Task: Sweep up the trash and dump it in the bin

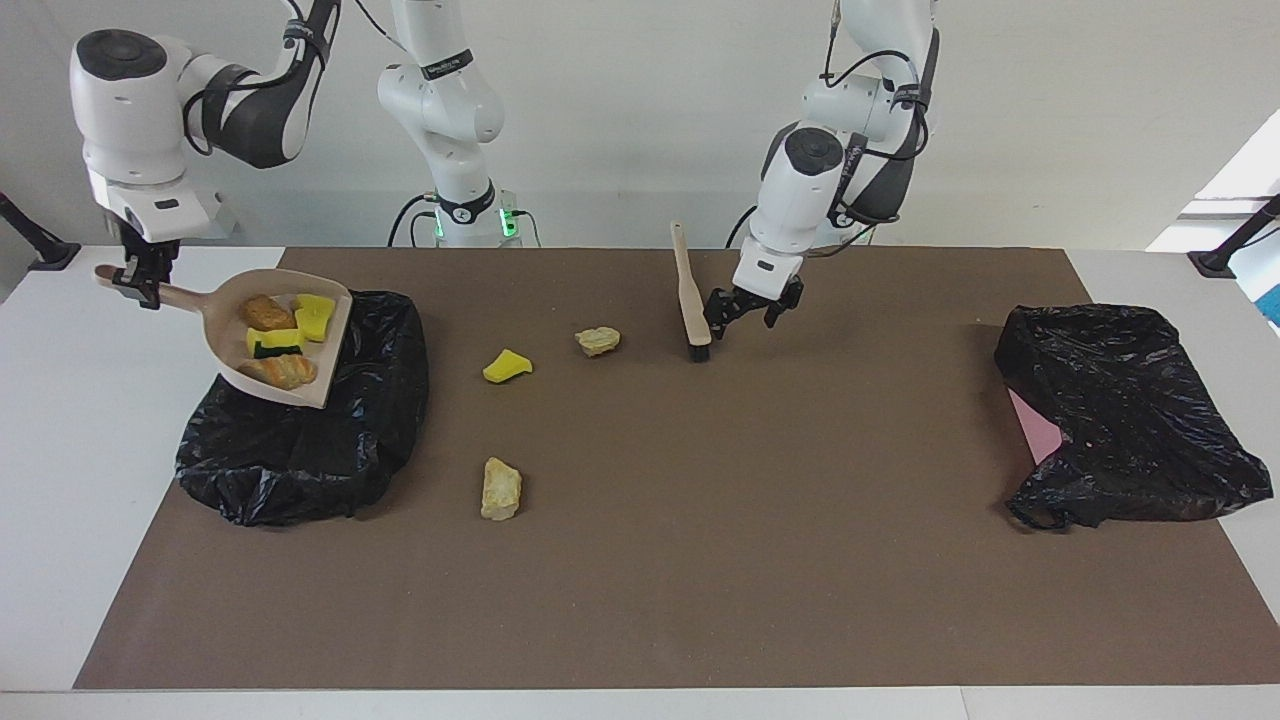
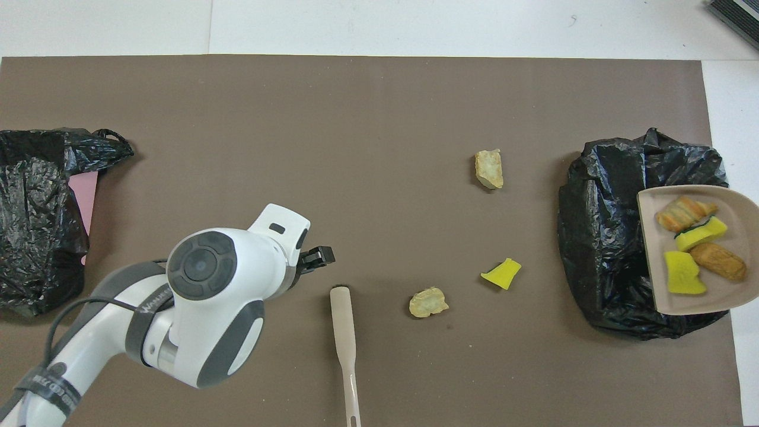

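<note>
My right gripper is shut on the handle of a beige dustpan, holding it tilted over a bin lined with a black bag at the right arm's end. The pan holds yellow foam chunks and orange-brown lumps. Three pieces lie on the brown mat: a yellow chunk, a tan lump nearer the robots, and a tan lump farther out. A brush lies on the mat. My left gripper is open, low beside it, apart from it.
A second black bag with a pink patch showing lies at the left arm's end of the mat. The brown mat covers most of the table, with white table edge around it.
</note>
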